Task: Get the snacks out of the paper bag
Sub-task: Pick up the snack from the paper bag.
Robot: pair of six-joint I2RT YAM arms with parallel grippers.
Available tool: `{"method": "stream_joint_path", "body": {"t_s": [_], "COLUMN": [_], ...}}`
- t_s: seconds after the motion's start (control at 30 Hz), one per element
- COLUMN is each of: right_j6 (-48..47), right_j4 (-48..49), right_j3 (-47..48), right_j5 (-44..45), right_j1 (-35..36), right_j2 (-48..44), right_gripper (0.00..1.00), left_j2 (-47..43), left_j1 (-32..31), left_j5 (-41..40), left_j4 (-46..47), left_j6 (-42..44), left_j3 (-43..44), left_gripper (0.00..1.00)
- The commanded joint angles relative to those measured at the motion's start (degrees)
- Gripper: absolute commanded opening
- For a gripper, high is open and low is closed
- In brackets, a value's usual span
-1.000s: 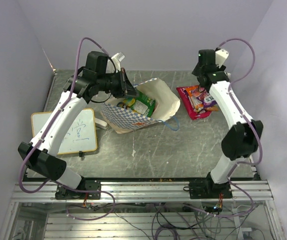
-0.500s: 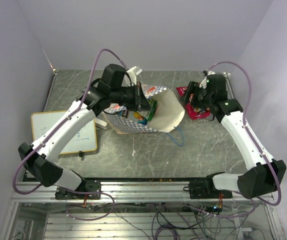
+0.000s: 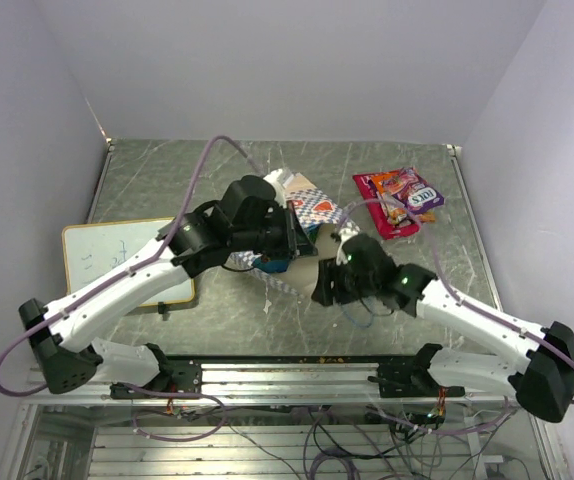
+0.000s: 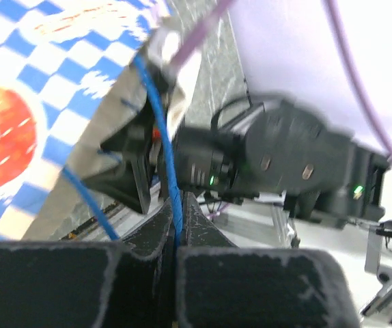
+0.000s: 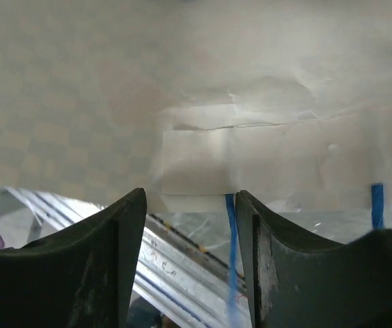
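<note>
Left gripper (image 4: pixel 177 254) at bottom centre of the left wrist view, pinched shut on the cord handle (image 4: pixel 160 147) of the paper bag (image 4: pixel 25 75); dark fingers (image 4: pixel 66 287) pressed together, thin blue cord running up from between them toward the upper left; blue-and-white checked paper with 1 round orange mark filling the upper left of that frame; right arm's black wrist housing (image 4: pixel 285 164) at centre right, just behind the cord.

Right gripper (image 5: pixel 190 263) at the bottom of the right wrist view, jaws apart and holding nothing; 2 dark fingers (image 5: pixel 107 266) either side of a gap, 1 strand of blue cord hanging in that gap, close to the finger on the right; a 2nd blue strand at the right edge; cream paper of the bag across the upper part of the frame, faint checks showing through at upper left.

From above, both grippers meeting at the bag in the middle of the frame, left one at its upper left, right one at its lower right; inside of the bag only partly hidden behind them; snacks (image 3: pixel 399 198) in a small heap at the upper right on the grey table (image 3: pixel 267 320), well apart from the bag, magenta-pink and orange packets among them; white board (image 3: pixel 92 250) at the left, partly under the left arm.
</note>
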Motion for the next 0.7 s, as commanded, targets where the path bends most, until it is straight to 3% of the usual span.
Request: {"method": "stream_joint_path", "body": {"t_s": [0.0,0.17,0.23,0.33,0.43,0.53,0.67], "right_j6": [8.0,4.9,2.5,-2.6,-13.0,-30.5,-43.8], "right_j4": [13.5,26.2,27.5,24.1,26.8,32.5,40.4], "right_j3": [-6.7,-8.2,-8.2,-7.4,-10.1,-13.6,-16.5], "right_j5": [6.5,7.5,8.0,17.2,23.4,19.3,25.8], "right_j1": [10.8,23.4,24.0,24.0,24.0,24.0,23.9], "right_j2": [-3.7,-3.1,-2.7,-4.7,-9.5,-13.3,-11.0], "right_gripper": [0.54,0.55,0.56,0.59,0.6,0.6,0.59], "left_j2": [-6.7,-5.5,-4.2,-3.7,-3.6,-3.0,-1.5], "left_j1": [-0.3,-0.3,-0.4,-0.3,-0.4,-0.4,-0.3], "left_j5": [-11.0,-13.3,-12.5,-11.3,-10.4,-10.5,-10.3], "left_j4": [5.7,5.6,4.5,5.7,7.2,6.9,6.5], "left_j6": [-5.7,-6.8,-7.4,-8.6,-9.1,-8.0,-6.8], "left_j3": [-3.1,-0.7,-0.1,-0.8,-1.1,0.7,3.2], "left_gripper": [0.07,0.07,0.07,0.07,0.07,0.07,0.07]}}
